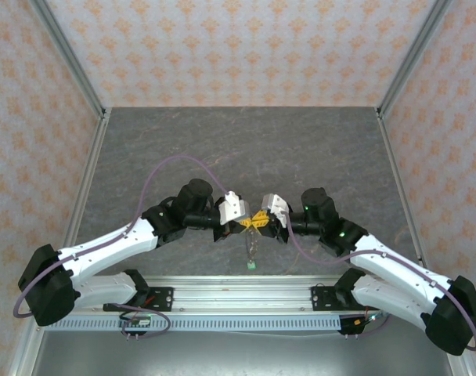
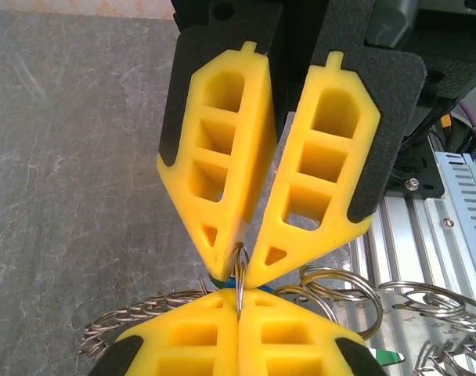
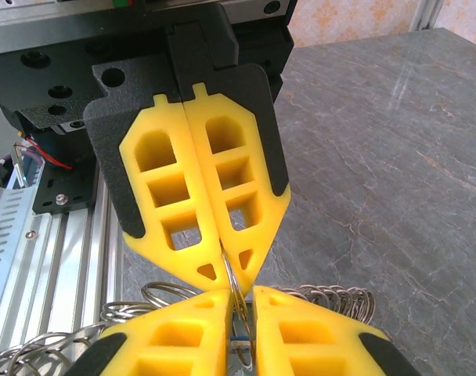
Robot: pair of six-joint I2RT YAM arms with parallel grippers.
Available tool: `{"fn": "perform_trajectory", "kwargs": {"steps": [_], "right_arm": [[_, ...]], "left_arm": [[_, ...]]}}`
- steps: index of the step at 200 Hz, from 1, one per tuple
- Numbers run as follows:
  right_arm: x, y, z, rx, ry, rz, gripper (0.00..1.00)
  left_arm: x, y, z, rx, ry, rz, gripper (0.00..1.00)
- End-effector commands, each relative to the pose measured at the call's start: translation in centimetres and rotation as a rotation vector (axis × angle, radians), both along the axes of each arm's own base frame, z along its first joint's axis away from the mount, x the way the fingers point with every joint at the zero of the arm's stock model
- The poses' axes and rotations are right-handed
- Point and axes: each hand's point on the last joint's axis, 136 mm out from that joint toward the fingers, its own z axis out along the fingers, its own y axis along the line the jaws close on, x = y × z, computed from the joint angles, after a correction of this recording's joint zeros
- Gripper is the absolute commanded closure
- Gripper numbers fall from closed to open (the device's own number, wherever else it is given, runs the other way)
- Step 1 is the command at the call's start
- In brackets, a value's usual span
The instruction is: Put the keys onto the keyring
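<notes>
Both grippers meet tip to tip above the near middle of the table. My left gripper (image 1: 243, 224) (image 2: 239, 296) is shut on a small steel split ring (image 2: 240, 270), held edge-on in its seam. My right gripper (image 1: 268, 222) (image 3: 240, 294) faces it, jaws a narrow gap apart, with the same ring (image 3: 236, 276) passing slantwise between them. The keyring's bunch of small wire loops (image 2: 136, 323) (image 3: 332, 299) hangs just below the fingers. A blue tag (image 3: 242, 341) shows under the ring. A key with a green tag (image 1: 251, 266) (image 2: 391, 357) dangles lowest.
The grey stone-look table (image 1: 238, 149) stretches away behind the grippers. An aluminium rail (image 1: 238, 301) (image 2: 449, 227) runs along the near edge, right under the hanging loops. Metal frame posts and patterned walls (image 1: 34, 117) close in both sides.
</notes>
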Motion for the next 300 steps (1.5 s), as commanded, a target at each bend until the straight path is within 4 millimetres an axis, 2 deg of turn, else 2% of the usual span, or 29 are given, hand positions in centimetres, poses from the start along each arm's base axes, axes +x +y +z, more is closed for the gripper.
{"fn": "perform_trajectory", "kwargs": {"steps": [1,51,78,101,116,145,192,223,236,248,276,300], "right_arm": [[0.0,0.4,1.9,0.062,-0.055,0.022,0.86],[0.2,0.4,2.1,0.063,-0.067,0.016,0.92],[0.2,0.4,2.4,0.060,-0.069,0.017,0.98],[0.1,0.4,2.7,0.044,-0.070,0.026,1.00],[0.1,0.4,3.0,0.027,-0.069,0.030,1.00],[0.2,0.4,3.0,-0.033,-0.053,0.038,1.00],[0.2,0.2,2.3,-0.206,-0.046,0.044,1.00],[0.1,0.2,2.8,-0.237,-0.046,0.046,1.00],[0.0,0.3,2.9,-0.232,-0.046,0.052,1.00],[-0.2,0.4,3.1,-0.213,-0.052,0.061,1.00],[-0.4,0.5,3.9,-0.113,-0.095,0.046,0.90],[0.0,-0.1,3.6,-0.039,-0.077,0.014,0.86]], "left_arm": [[0.1,-0.8,2.7,-0.089,-0.052,-0.025,1.00],[0.1,-0.8,3.0,-0.081,-0.056,-0.029,1.00],[0.3,-0.7,2.6,-0.068,-0.055,-0.017,1.00],[0.4,-0.5,2.0,-0.037,-0.057,-0.011,1.00],[0.7,-0.4,1.5,-0.002,-0.054,-0.009,0.94],[0.8,-0.4,0.6,0.050,-0.043,-0.018,0.92],[1.1,-0.4,0.8,0.050,-0.059,0.000,0.88],[1.3,-0.2,0.9,0.045,-0.072,0.014,0.89],[1.2,-0.3,1.1,0.030,-0.075,0.013,1.00],[1.3,-0.4,1.3,0.020,-0.074,0.018,1.00],[1.2,-0.5,1.9,-0.032,-0.074,0.023,1.00],[1.0,-0.6,2.7,-0.090,-0.073,0.015,1.00]]}}
